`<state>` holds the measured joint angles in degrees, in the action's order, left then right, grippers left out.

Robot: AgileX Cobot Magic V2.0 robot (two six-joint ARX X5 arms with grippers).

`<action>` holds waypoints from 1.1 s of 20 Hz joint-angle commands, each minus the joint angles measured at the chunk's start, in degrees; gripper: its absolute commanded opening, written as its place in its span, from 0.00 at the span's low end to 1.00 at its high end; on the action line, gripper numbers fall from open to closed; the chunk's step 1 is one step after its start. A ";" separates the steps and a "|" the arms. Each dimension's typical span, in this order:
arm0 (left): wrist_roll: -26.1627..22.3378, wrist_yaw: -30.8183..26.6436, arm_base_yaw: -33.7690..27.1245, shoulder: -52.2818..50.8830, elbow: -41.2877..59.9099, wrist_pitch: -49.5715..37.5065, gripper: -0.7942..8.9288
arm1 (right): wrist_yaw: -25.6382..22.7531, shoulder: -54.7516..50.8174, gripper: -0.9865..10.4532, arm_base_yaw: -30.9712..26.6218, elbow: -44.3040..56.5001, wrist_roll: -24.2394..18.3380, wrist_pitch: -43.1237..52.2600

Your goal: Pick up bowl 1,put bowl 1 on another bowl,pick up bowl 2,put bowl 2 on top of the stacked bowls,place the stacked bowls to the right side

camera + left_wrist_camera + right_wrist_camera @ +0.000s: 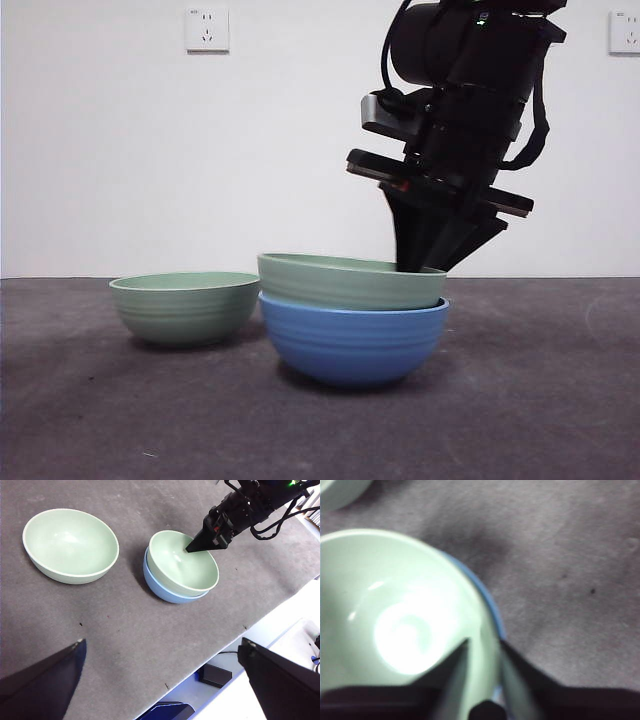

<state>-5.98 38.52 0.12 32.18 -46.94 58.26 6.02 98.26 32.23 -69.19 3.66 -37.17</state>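
Observation:
A pale green bowl (350, 280) (182, 567) (405, 615) sits slightly tilted inside the blue bowl (350, 345) (167, 592) (492, 610) at the table's middle. My right gripper (420, 265) (192, 547) (484, 641) comes down from above onto this green bowl's right rim. One jaw is inside the rim and one outside, closed on the wall. A second pale green bowl (185, 305) (70, 542) (335, 490) stands alone on the table, left of the stack. My left gripper (162, 645) hangs high above the table's near side, open and holding nothing.
The dark grey table (540, 400) stretches out to the right of the stack. Its edge (260, 617) shows in the left wrist view, with floor and dark items beyond it. A white wall with sockets (207, 29) stands behind.

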 commanded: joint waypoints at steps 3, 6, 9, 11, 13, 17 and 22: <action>-0.02 -0.98 -0.09 1.79 -0.15 -1.42 0.69 | 0.02 0.20 0.40 0.79 0.68 0.33 0.48; 0.00 -1.03 -0.09 4.72 -0.15 -2.86 0.69 | 0.02 -2.56 0.39 0.90 0.66 0.33 0.50; 0.33 -1.05 -0.07 8.41 -0.15 -6.58 0.69 | -0.11 -7.91 0.39 0.90 0.66 0.33 -0.44; 2.54 -1.11 -0.04 11.87 -0.15 -10.80 0.69 | -0.44 -13.03 0.39 0.83 0.66 0.33 -2.23; 5.40 -2.14 0.22 16.13 -0.15 -15.87 0.69 | -0.44 -19.23 0.39 0.79 0.66 0.35 -4.85; 9.53 -12.07 4.17 26.40 -0.28 -26.14 0.69 | -0.48 -31.85 0.39 0.79 0.66 0.92 -10.10; 10.78 -23.89 9.86 43.15 -6.43 -30.12 0.69 | -0.55 -43.12 0.39 0.81 0.66 2.97 -16.37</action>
<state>4.25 15.44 9.69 74.35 -53.17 28.62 5.76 54.94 32.95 -69.14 5.58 -53.80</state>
